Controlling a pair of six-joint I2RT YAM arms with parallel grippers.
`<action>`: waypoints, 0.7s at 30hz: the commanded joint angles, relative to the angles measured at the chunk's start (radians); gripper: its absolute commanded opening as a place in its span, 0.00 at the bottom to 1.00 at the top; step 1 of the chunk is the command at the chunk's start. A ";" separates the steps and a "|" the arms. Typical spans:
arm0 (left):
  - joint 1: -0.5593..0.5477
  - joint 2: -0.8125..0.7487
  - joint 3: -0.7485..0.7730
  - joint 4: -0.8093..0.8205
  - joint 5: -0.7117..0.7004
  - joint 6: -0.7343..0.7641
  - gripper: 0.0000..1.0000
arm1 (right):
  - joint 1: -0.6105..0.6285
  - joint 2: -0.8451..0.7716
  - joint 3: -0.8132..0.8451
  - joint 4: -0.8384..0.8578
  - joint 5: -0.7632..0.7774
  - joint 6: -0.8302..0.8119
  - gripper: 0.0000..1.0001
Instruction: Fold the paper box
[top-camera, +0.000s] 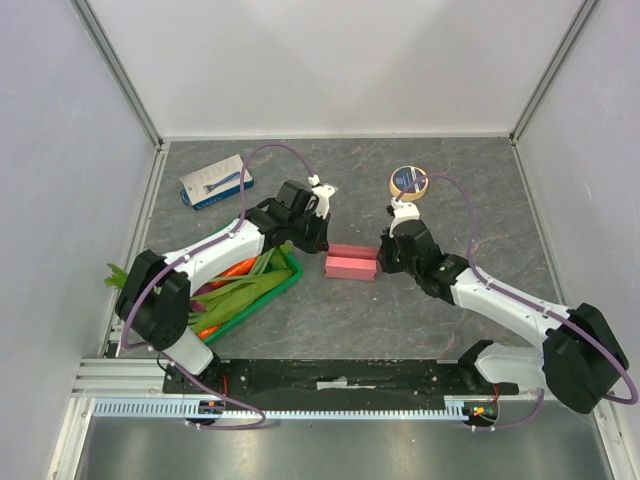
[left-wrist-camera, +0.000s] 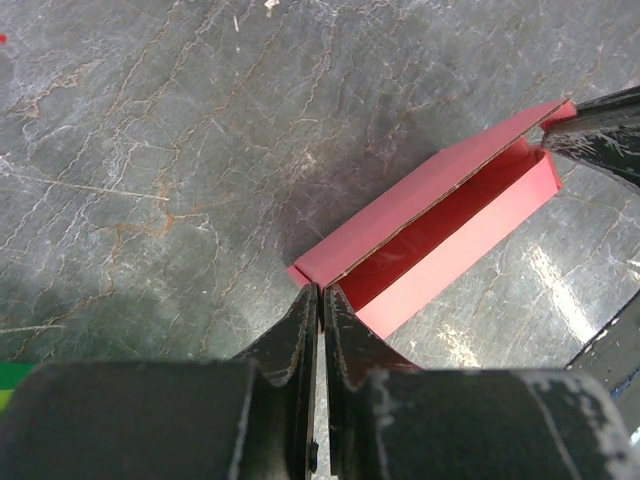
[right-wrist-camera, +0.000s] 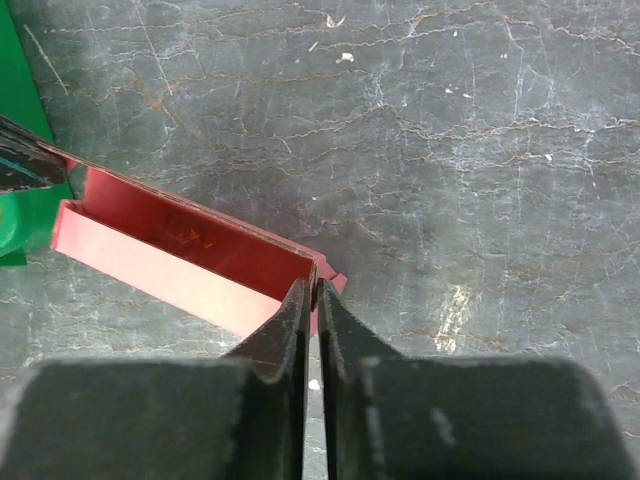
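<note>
Currently: paper box (top-camera: 352, 264), pink, held above table (top-camera: 400, 320), long axis running straight from left gripper (left-wrist-camera: 320, 292), at its left end, to right gripper (right-wrist-camera: 312, 288), at its right end; both equally near, each with jaws narrowed to a slit, card held between them.

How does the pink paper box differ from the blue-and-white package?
The paper box is pink; the package is blue and white. The paper box is folded into a long tray with its lid ajar; the package lies flat. The paper box is held above mid-table; the package is at the back left. Both are rectangular.
</note>
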 joint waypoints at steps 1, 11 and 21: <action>-0.013 -0.042 -0.005 0.023 -0.022 -0.044 0.09 | -0.001 0.001 0.085 -0.027 -0.037 0.023 0.20; -0.015 -0.042 -0.024 0.034 0.007 -0.068 0.09 | -0.039 -0.107 0.074 -0.116 -0.065 -0.037 0.70; -0.022 -0.056 -0.044 0.037 0.015 -0.093 0.09 | -0.052 -0.099 -0.070 0.028 -0.201 0.162 0.71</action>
